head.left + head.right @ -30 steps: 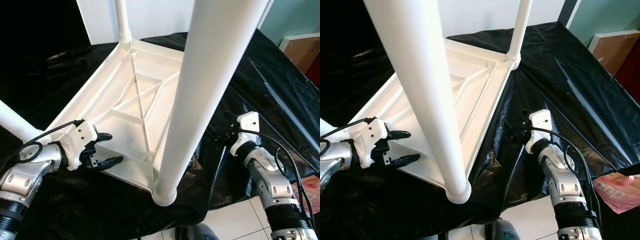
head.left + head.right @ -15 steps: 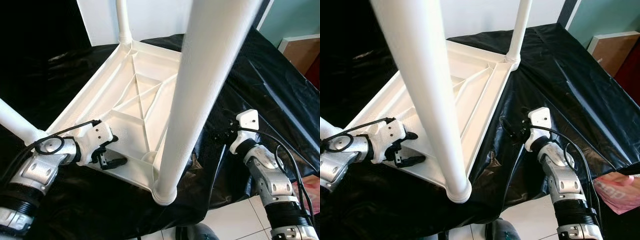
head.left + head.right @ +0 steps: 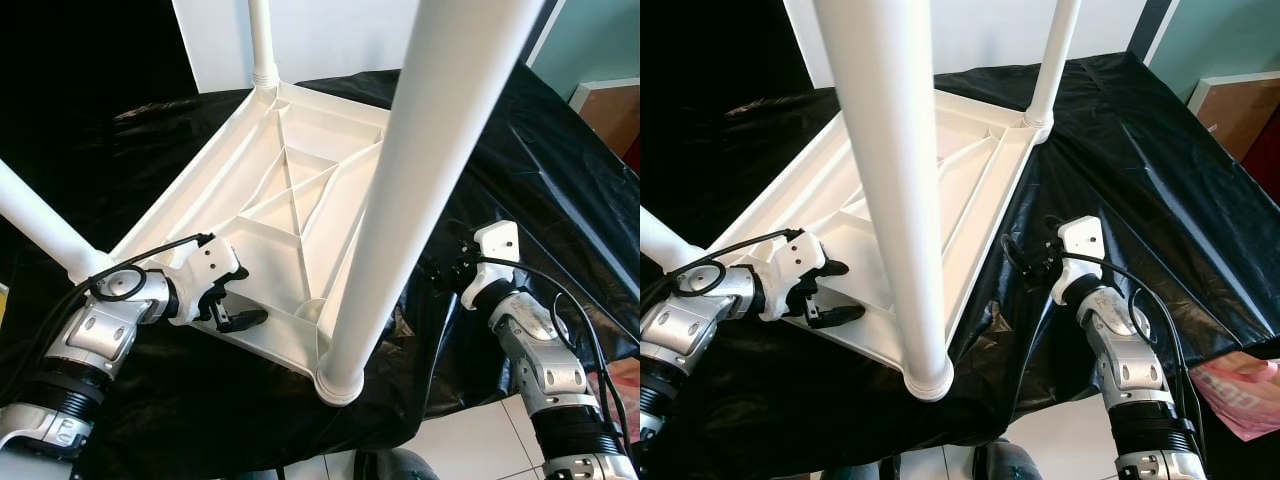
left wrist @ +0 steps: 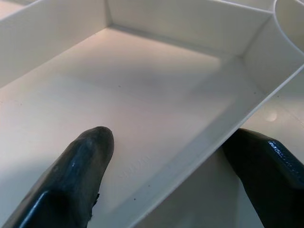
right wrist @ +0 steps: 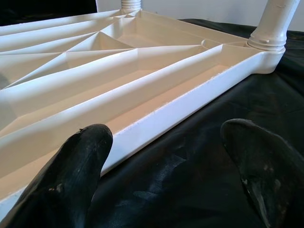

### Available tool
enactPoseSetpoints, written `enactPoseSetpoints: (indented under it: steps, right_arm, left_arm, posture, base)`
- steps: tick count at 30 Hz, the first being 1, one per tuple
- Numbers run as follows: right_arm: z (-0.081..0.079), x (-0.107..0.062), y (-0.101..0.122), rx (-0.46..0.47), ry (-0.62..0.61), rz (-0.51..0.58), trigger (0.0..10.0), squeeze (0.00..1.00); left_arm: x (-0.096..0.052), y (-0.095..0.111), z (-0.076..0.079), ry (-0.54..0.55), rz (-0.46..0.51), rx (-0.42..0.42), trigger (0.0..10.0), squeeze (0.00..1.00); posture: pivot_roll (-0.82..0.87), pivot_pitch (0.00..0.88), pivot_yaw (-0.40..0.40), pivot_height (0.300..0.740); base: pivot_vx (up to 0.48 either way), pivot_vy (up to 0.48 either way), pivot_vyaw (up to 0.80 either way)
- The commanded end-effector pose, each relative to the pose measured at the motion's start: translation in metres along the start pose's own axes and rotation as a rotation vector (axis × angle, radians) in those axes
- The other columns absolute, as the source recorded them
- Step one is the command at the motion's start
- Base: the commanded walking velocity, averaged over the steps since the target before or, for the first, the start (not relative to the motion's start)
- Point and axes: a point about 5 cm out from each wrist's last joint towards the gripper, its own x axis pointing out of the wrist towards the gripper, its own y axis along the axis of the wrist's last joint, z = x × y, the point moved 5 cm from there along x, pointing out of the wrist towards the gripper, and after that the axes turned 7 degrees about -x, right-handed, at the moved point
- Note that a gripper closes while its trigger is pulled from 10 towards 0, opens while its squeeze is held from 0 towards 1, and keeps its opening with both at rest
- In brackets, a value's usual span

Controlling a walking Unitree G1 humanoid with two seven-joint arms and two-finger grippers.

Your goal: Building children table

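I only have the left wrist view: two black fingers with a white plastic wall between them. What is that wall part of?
Observer: It runs along the near edge of an upside-down white plastic table. The left gripper straddles it, open, with one finger on each side.
Operator: Are any legs fitted?
Observer: Yes. A white tubular leg stands up from the near corner, and others stand at the farther corners.
Operator: And the right arm?
Observer: The right gripper hovers open over the black plastic sheet, beside the table's right edge and not touching it.
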Motion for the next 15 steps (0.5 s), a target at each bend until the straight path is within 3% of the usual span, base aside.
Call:
enactPoseSetpoints:
  steps: [1,15]
  right_arm:
    - [0.0012,-0.0033,-0.0036,0.000,-0.011,-0.015,10.0,0.00]
    - [-0.0010,0.0018,-0.0023,-0.001,0.003,-0.010,10.0,0.00]
  left_arm:
    - [0.0085,-0.0131,-0.0009,0.079,-0.004,-0.090,0.0,0.00]
    - [-0.0007,-0.0122,0.0031,0.061,0.034,-0.132,0.0,0.00]
  posture:
    - [0.01,0.170,-0.036,0.740]
    - [0.03,0.164,-0.053,0.740]
  base:
    - [0.000,0.000,0.00]
    - [0.000,0.000,0.00]
